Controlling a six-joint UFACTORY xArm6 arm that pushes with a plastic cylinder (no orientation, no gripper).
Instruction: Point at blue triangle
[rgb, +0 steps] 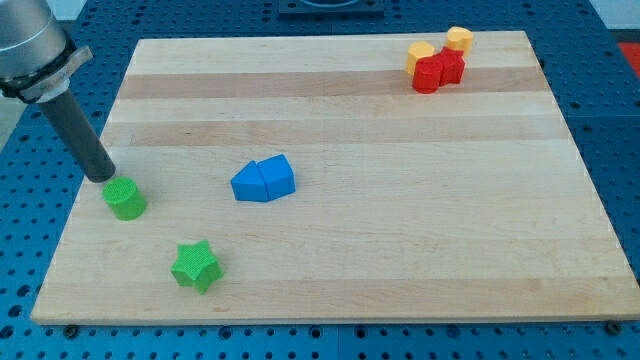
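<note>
At board's left edge, my tip (102, 177) touches green cylinder block (125, 199); no jaws here; blue triangle block (248, 184) lies at 3 o'clock, well apart

a robotics lab bench. a pale wooden surface (400, 250) lies on a blue perforated metal plate (620, 180) with a regular grid of mounting holes, as on an optical breadboard. a grey robot arm (30, 45) carrying a dark rod enters at the view's top left. small coloured plastic blocks (263, 180) serve as test pieces.
</note>
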